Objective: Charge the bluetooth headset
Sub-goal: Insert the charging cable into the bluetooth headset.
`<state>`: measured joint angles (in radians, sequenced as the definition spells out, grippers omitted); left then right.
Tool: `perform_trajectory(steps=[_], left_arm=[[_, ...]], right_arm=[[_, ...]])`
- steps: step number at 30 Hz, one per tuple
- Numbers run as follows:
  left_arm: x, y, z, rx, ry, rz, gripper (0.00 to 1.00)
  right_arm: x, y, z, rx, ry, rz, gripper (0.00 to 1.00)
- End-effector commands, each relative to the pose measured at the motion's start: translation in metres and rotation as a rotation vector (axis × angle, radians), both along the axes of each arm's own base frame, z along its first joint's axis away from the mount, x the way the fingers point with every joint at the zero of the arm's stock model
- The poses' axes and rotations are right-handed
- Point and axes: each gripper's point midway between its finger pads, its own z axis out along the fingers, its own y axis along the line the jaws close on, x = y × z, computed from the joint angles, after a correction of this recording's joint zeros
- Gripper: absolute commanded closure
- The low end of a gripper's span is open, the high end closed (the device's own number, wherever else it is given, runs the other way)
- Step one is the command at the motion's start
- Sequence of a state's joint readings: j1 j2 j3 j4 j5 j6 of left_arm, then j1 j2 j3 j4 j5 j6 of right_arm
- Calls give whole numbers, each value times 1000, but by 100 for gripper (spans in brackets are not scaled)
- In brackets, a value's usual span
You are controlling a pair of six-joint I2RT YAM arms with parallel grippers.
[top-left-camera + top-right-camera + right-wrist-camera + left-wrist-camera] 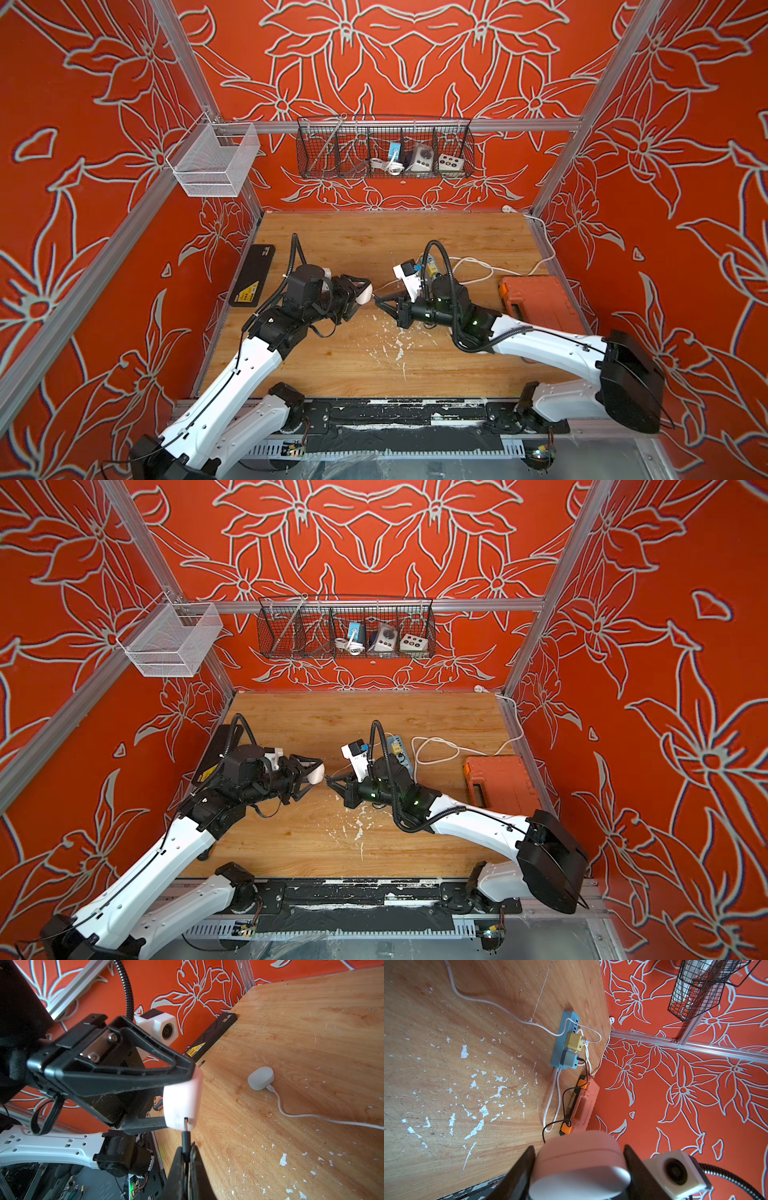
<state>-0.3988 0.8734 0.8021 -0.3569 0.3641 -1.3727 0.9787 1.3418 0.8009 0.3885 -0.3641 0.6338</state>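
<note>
Bluetooth headset case (182, 1101): white, held off the tabletop (311, 1022) in the left end effector (360, 294).
Left end effector: grasping the case by two opposite sides.
Charging plug (185, 1134): black, its tip against the case's face; cannot tell whether it is seated.
Right end effector (186, 1152): clenched on the plug, just beside the left one.
Second white case (260, 1078): on the tabletop beyond the left end effector, with a white cable (311, 1115) attached.

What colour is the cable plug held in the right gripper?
The plug is black; the right wrist view shows it best.
</note>
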Motion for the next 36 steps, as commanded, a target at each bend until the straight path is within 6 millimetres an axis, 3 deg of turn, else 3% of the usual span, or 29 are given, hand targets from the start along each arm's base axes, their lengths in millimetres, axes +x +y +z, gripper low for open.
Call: perform_trajectory(steps=[1,19,29,36], left_arm=[[2,0,2,-8,-15,2,53],[-2,-6,8,-9,-31,-46,53],[-9,-9,9,22,-63,-110,57],[-10,-13,21,8,-121,-144,61]], right_arm=[[-4,4,17,29,-32,17,100],[4,15,13,10,-25,20,100],[7,11,30,-1,-17,20,100],[6,13,38,61,18,52,100]])
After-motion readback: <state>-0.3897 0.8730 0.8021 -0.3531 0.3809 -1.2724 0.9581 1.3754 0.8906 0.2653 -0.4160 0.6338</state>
